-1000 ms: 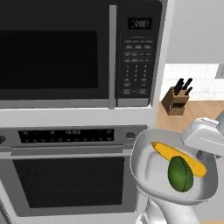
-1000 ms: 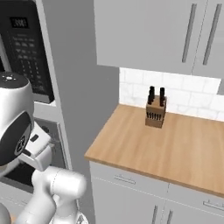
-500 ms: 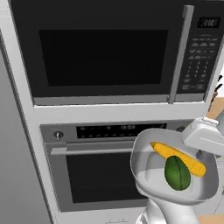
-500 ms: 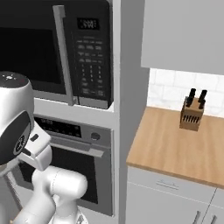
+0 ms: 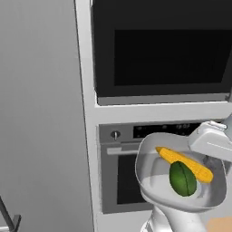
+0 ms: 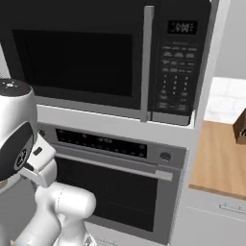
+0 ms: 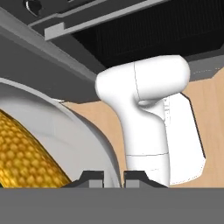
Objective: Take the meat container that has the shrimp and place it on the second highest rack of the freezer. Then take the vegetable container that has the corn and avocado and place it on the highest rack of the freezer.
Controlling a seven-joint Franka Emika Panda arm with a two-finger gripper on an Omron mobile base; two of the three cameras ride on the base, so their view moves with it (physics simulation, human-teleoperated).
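the whole scene has slid to the right in both base views since half a second ago, so the cameras have swung left with the base. in the left base view the microwave (image 5: 167, 50) and the oven (image 5: 149, 167) now sit at the right, and a broad plain grey panel (image 5: 41, 113) takes up the left half. in the right base view the knife block (image 6: 240, 127) has gone almost off the right edge, and less of the wooden counter (image 6: 218, 163) shows. the bowl (image 5: 181, 174) keeps the same place beside the arm, with the corn (image 5: 183, 163) and the avocado (image 5: 182, 179) lying in it as before.

a thin dark bar (image 5: 8, 219) at the lower left of the left base view is cut off by the edge; what it belongs to is unclear. the microwave's keypad (image 6: 175, 72) is too small to read. the corn is mostly out of frame in the hand view.

the arm is folded close over the base, its white wrist reaching across the bowl's right rim. in the hand view the pincer (image 7: 113, 178) grips the bowl's thick rim between its narrow tips, the bowl held level in front of the oven door.
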